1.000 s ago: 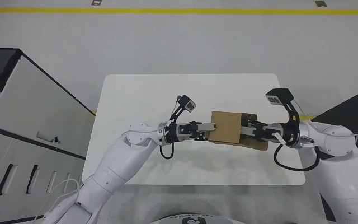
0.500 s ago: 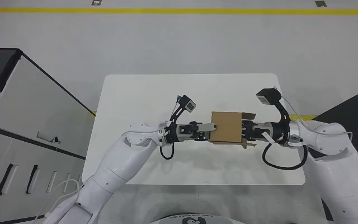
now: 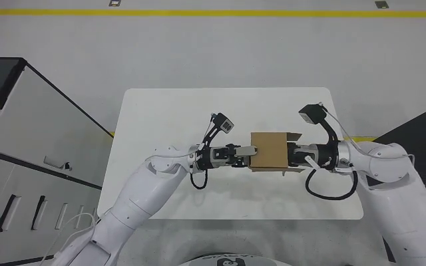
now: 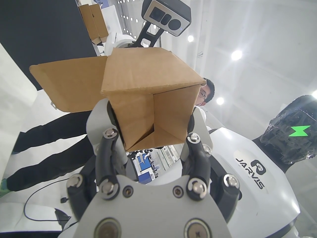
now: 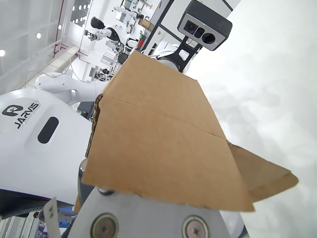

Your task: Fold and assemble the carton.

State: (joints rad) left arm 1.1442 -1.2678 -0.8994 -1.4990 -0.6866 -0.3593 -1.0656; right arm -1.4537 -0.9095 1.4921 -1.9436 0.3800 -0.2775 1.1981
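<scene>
Left wrist view: left gripper (image 4: 148, 116) clamps hollow, open-ended carton (image 4: 146, 73).

Text to read off: "JARVIS" on the robot's white body, carton (image 3: 269, 151) faces bare brown, white tag (image 5: 50, 211) – marks too blurred to tell

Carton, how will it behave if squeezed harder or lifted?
The carton is probably light: thin, hollow cardboard, open at the end in the left gripper. Its walls likely buckle under a hard squeeze. The loose flap may swing.
</scene>
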